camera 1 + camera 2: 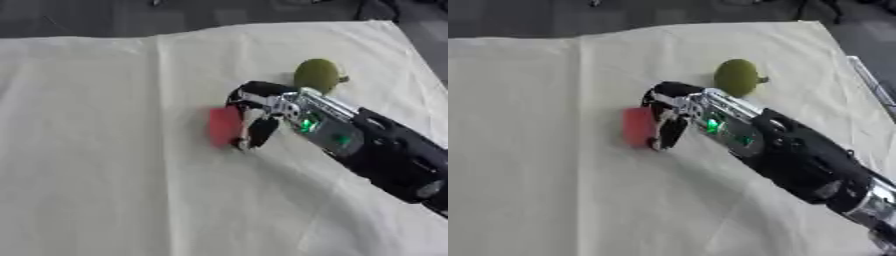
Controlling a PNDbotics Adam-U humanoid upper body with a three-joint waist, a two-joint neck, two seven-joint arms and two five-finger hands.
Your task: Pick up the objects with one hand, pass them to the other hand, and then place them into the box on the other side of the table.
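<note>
right hand (254, 112) fingers curled down onto red object (224, 126) | green fruit (316, 75) just behind

Table cover: a pale cream cloth (96, 175) spreads on every side of the right hand (255, 111), reaching the near edge of both views.
Fold line: a long straight crease (163, 165) runs from far to near, to the left of the hand.
Wrinkles: soft folds lie in the cloth nearer than the hand.
Floor: dark grey floor (105, 17) shows beyond the cloth's far edge, well behind the hand, and as a strip far to its right.
Edge piece: a thin pale rail (874, 87) slants along the cloth's right side.
Light: soft and even, shadows faint.
</note>
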